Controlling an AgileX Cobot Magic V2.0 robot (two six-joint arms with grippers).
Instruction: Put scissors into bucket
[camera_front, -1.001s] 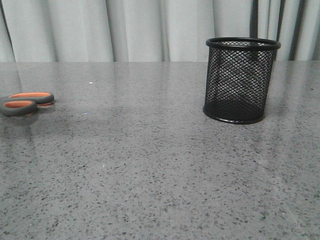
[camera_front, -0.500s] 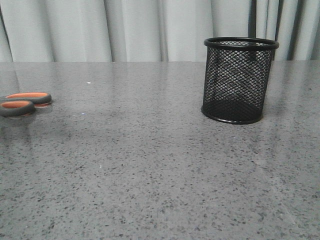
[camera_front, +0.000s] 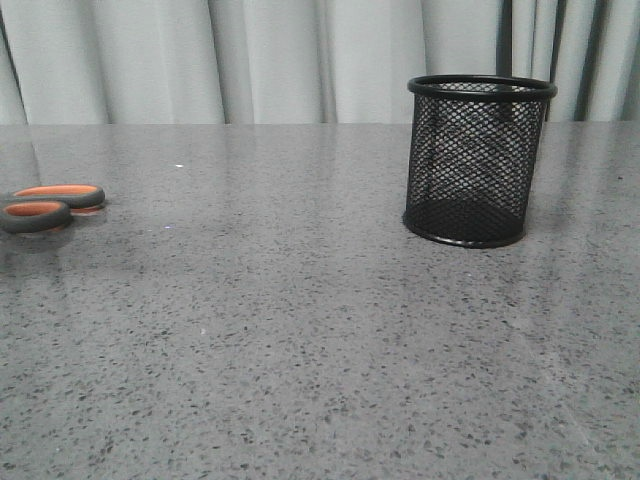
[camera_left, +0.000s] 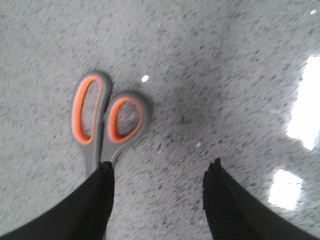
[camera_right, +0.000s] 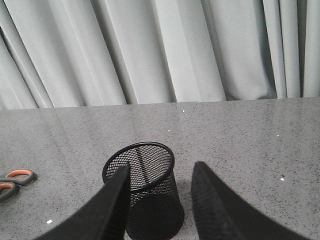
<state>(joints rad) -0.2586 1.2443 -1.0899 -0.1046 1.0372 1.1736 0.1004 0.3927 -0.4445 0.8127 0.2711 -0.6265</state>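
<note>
The scissors (camera_front: 48, 205) lie flat near the desk's (camera_front: 300, 330) left edge; the left gripper (camera_left: 157, 182), spread, hovers above to grasp. The right gripper (camera_right: 159, 182), spread, flanks the bucket (camera_front: 478, 160).

Scissors (camera_front: 50, 207) lie flat at the table's (camera_front: 300, 330) left edge, bucket (camera_front: 478, 160) upright far right.

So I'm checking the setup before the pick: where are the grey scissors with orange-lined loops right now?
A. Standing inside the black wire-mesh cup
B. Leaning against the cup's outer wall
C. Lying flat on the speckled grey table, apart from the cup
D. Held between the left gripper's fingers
C: the grey scissors with orange-lined loops lie flat on the speckled grey table, far left of the black wire-mesh cup, and the left gripper stands open above them.
</note>
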